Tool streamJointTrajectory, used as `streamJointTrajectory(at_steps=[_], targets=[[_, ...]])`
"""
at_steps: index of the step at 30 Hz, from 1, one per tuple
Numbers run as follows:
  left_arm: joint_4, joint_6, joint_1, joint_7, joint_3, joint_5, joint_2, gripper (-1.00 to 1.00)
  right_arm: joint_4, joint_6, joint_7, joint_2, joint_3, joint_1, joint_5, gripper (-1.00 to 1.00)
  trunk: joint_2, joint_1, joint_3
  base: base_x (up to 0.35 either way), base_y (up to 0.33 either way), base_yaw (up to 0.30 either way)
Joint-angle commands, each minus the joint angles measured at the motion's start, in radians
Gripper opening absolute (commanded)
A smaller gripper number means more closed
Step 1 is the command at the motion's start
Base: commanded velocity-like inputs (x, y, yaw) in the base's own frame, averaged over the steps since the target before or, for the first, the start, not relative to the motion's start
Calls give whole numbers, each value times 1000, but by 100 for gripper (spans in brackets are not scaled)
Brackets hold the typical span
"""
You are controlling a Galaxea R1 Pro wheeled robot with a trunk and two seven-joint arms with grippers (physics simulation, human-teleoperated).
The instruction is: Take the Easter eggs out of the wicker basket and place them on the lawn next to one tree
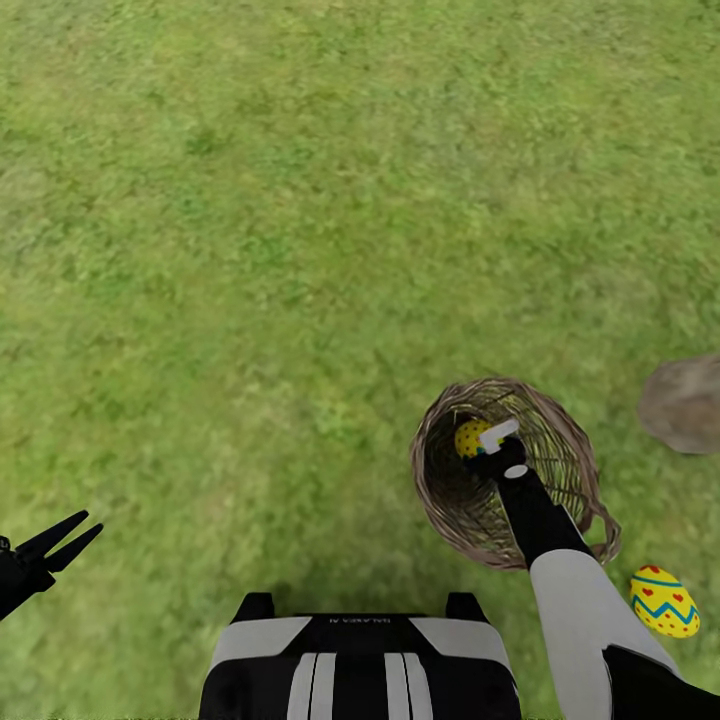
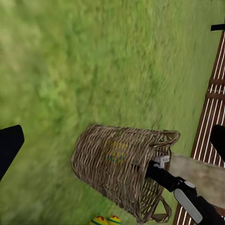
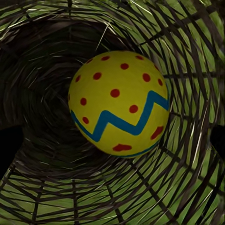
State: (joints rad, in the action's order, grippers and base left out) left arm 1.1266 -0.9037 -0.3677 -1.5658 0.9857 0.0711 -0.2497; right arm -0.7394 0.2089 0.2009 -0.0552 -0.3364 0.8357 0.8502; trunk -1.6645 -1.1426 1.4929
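The brown wicker basket (image 1: 560, 450) stands on the lawn (image 1: 300, 250) at the lower right. Inside it lies a yellow Easter egg (image 3: 119, 103) with red dots and a blue zigzag. My right gripper (image 1: 487, 446) reaches down into the basket just over that egg, open, its dark fingertips (image 3: 9, 145) at either side of the egg without touching it. A second Easter egg (image 1: 664, 602) with red hearts lies on the grass outside the basket, to its right. My left gripper (image 1: 90, 523) hangs open over bare grass at the far left. The tree's trunk is in view.
A grey-brown tree trunk stands on the grass right of the basket. A brown slatted fence (image 2: 211, 108) shows beyond the basket in the left wrist view. My own base (image 1: 360, 665) is at the near edge. Open grass stretches ahead and to the left.
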Motion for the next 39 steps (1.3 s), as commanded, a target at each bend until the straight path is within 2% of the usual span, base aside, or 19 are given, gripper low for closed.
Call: streamJointTrajectory(at_steps=[1, 28, 39], targets=[[0, -11, 0, -5, 1, -2, 0, 100, -9, 1, 9, -2, -6, 0, 10, 100, 0, 0, 2, 0, 0, 0], [0, -11, 0, -5, 0, -2, 1, 100, -18, -22, 11, -6, -3, 2, 10, 100, 0, 0, 45, 0, 0, 0], [3, -11, 0, -5, 1, -2, 2, 100, -21, -22, 11, 0, -1, 2, 10, 100, 0, 0, 62, 0, 0, 0]])
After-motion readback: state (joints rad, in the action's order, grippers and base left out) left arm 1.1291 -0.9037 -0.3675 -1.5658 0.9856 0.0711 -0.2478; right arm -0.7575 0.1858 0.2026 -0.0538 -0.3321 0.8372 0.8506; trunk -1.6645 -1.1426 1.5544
